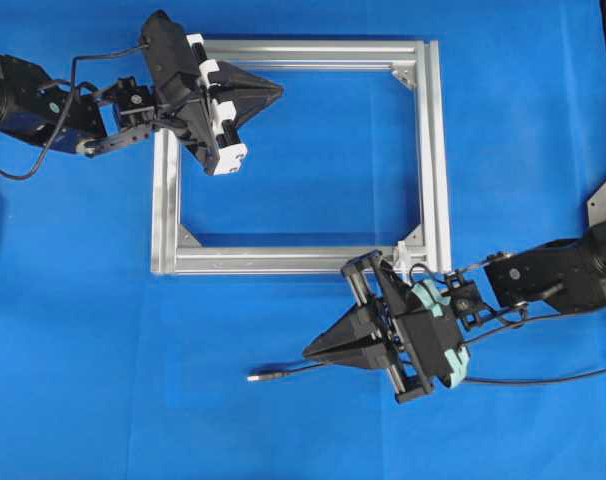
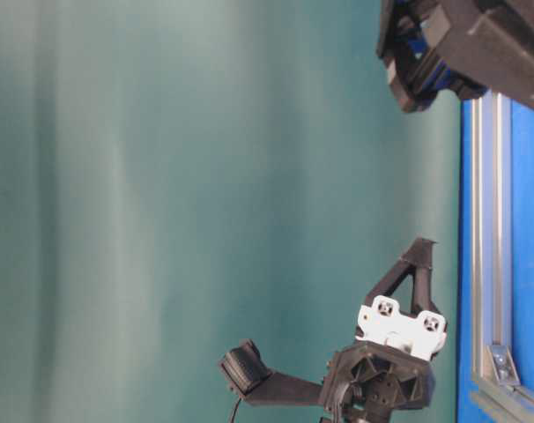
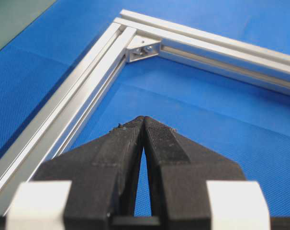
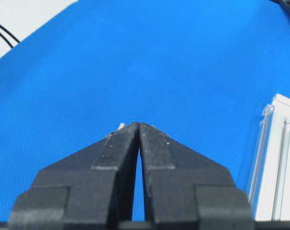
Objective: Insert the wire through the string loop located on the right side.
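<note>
Black and thin, the wire (image 1: 313, 369) lies on the blue surface near its front edge, its plug tip free. I see the right gripper (image 1: 313, 350) and left gripper (image 1: 275, 90) both clenched on nothing. Nothing is threaded yet: the string loop (image 1: 401, 256), at the aluminium frame's (image 1: 438, 150) front right corner, waits.

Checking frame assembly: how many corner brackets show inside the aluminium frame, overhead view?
3: top right, bottom right, bottom left. The top-left corner sits under the left gripper, so a fourth may be hidden.
</note>
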{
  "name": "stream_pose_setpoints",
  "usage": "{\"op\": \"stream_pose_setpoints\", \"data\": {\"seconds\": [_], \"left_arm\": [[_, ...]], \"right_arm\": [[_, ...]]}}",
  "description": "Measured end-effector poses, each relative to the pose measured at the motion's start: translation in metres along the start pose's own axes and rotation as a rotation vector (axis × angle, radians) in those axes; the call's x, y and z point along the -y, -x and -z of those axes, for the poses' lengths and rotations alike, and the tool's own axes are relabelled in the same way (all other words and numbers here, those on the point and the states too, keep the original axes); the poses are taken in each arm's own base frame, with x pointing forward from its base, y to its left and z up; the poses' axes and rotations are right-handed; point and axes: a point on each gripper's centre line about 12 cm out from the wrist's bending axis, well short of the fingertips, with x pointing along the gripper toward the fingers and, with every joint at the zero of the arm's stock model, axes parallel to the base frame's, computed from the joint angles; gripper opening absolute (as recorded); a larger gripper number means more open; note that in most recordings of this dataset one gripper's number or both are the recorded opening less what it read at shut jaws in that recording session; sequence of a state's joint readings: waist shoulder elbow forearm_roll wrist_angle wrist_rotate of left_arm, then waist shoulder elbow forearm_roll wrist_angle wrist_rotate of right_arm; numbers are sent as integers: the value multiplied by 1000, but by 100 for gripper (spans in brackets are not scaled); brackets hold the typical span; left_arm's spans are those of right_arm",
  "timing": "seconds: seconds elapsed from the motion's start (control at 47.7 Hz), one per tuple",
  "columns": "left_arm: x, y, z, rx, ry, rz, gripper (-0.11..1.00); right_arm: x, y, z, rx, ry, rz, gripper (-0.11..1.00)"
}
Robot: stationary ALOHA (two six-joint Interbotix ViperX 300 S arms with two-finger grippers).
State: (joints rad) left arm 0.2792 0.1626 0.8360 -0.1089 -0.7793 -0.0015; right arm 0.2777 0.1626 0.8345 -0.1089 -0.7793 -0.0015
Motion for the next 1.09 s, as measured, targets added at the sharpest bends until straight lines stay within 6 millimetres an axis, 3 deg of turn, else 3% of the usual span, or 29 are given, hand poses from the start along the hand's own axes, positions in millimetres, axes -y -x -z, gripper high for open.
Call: {"op": "stream_pose_setpoints", "data": {"seconds": [0.126,0.503,0.566,0.65,0.88,1.09], "left_arm": [[2,1,-3,-3,-23,12,2],[3,1,-2,-8,-26,16,2],[2,1,-2,-8,-25,15,2],[3,1,-2,-8,-27,17,2],[3,1,-2,-8,-25,17,2],[3,1,-2,-8,-27,17,2]], "right_arm": [[0,1,-4,9,-4,1,-6],[0,0,-4,8,-20,0,-2],[-1,0,-4,6,-32,-2,5],[-3,0,-3,-4,-54,-6,23],[-4,0,0,-31,-86,0,87],[-3,0,0,-31,-100,12,86]]}}
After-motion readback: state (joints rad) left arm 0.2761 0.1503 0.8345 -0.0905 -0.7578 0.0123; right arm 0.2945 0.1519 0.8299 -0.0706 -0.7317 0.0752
